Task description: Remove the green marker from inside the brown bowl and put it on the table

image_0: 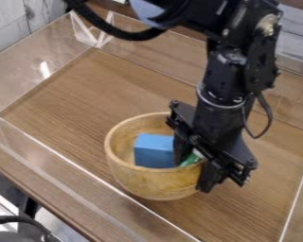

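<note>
The brown bowl (pixel 148 181) sits on the table (pixel 103 95) near its front edge. Only a sliver of the green marker (pixel 189 161) shows inside the bowl, a green end right under the black arm. My gripper (pixel 203 159) reaches down into the bowl's right side, over that green end. One finger is inside the bowl and the other outside the bowl's right wall, and it stands open. Whether it holds the marker I cannot tell. Most of the marker's barrel is hidden.
A blue block (pixel 154 151) rests inside the bowl, left of the gripper. Clear acrylic walls (pixel 46 66) run along the table's edges. Bare wood-grain surface stretches behind and to the left of the bowl.
</note>
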Controlling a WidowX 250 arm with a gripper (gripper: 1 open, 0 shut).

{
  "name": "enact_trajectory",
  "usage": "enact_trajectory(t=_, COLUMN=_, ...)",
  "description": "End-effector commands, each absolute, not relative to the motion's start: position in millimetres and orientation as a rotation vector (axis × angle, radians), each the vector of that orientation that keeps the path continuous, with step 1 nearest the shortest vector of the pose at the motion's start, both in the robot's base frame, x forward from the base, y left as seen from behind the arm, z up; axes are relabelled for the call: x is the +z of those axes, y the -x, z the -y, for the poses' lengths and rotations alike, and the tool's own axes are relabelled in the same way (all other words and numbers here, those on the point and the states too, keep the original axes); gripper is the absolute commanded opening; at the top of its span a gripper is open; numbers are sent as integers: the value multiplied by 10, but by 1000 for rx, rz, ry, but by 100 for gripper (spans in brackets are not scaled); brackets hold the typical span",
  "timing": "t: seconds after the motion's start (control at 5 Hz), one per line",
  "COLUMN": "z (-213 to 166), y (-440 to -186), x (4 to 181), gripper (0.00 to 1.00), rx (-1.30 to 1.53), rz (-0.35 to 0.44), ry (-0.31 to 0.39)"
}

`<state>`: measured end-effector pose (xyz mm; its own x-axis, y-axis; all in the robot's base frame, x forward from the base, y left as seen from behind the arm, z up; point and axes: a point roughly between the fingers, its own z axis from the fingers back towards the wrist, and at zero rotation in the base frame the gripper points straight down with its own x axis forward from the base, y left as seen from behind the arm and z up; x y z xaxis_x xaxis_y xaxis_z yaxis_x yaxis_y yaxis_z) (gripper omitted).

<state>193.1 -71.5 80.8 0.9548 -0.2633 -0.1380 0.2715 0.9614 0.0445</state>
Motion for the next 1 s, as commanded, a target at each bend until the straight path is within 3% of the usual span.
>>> enact_trajectory(t=0.0, z=730, y=-2061, x=1011, gripper=0, rx=-262, rz=-44, ry=-41)
enact_trajectory(t=0.8, z=670, y=-1996, x=1040, gripper=0, rx=-273, rz=-39, ry=-33)
